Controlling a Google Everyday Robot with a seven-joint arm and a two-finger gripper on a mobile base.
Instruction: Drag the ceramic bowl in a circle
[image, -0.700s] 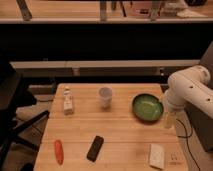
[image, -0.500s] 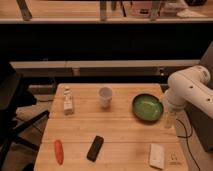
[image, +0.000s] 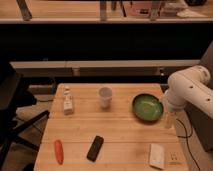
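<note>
Comparing this moment with the half second before, nothing on the counter (image: 120, 132) appears to have shifted. Along the near edge the carrot (image: 58, 151) lies at 7 o'clock, the black block (image: 95, 148) at 6 o'clock and the white packet (image: 157, 155) at 5 o'clock, all where they were. Farther back, the green bowl (image: 147, 106) sits at about 2 o'clock on the counter, upright and flat on the wood, with no visible slide. The white cup (image: 105, 96) at 12 o'clock and the small bottle (image: 67, 102) at 10 o'clock also look unmoved.

For the task this suggests that the circle has not begun. The bowl is in its resting spot and the drag has yet to start, so this reads as a moment before the motion.

The pincer (image: 170, 121) hangs down at roughly 4 o'clock of the bowl, either clear of its rim or touching it; which of the two cannot be told. The pincer is not holding the rim, but whether it is wide or narrow cannot be told either. Above it, the white arm (image: 187, 90) bends in from the 3 o'clock side of the counter, its forearm arching over and pointing nearly straight down, and it too shows no change of pose.
</note>
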